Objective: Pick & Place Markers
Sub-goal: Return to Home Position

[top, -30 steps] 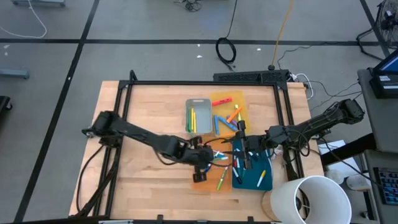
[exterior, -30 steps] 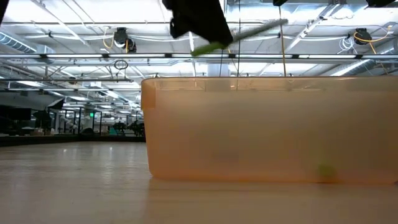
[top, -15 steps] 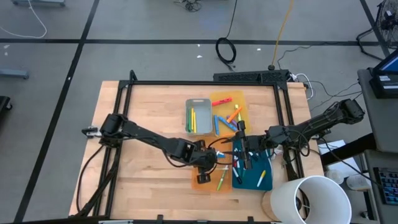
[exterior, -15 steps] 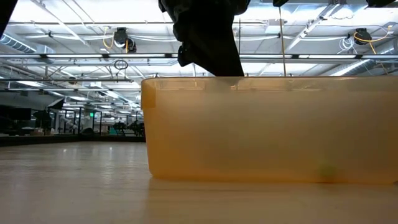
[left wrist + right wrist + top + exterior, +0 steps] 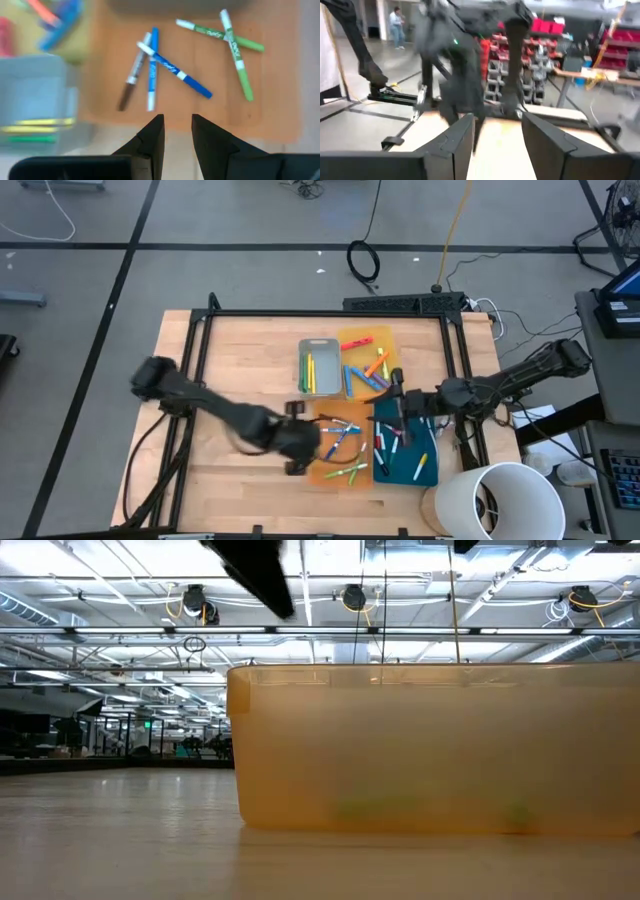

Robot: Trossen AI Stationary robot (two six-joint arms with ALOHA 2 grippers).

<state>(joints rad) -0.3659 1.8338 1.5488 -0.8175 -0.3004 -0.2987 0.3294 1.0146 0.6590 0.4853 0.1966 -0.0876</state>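
Note:
Two green markers (image 5: 239, 55), two blue ones (image 5: 172, 70) and a brown-tipped one (image 5: 131, 82) lie flat on the floor of the orange tray (image 5: 330, 472). My left gripper (image 5: 177, 132) stands open at that tray's left edge (image 5: 303, 450), pointing down, with nothing between its fingers. My right gripper (image 5: 400, 400) is open and holds nothing (image 5: 497, 140). It hangs roughly level over the far end of the teal tray (image 5: 428, 442), which holds several markers. In the low view a green marker (image 5: 380, 808) shows dimly through the orange tray's wall (image 5: 430, 740).
A grey tray (image 5: 318, 350) with yellow and green markers and a yellow tray (image 5: 385, 340) with orange and blue markers lie at the table's far middle. A white bucket (image 5: 500, 500) stands at the near right corner. A black frame (image 5: 200, 350) borders the table.
My left gripper held a green marker above the orange tray. It has let go of it, and the marker now lies in the tray beside the other green one. The gripper has moved a little toward the table's left, to the tray's left edge.

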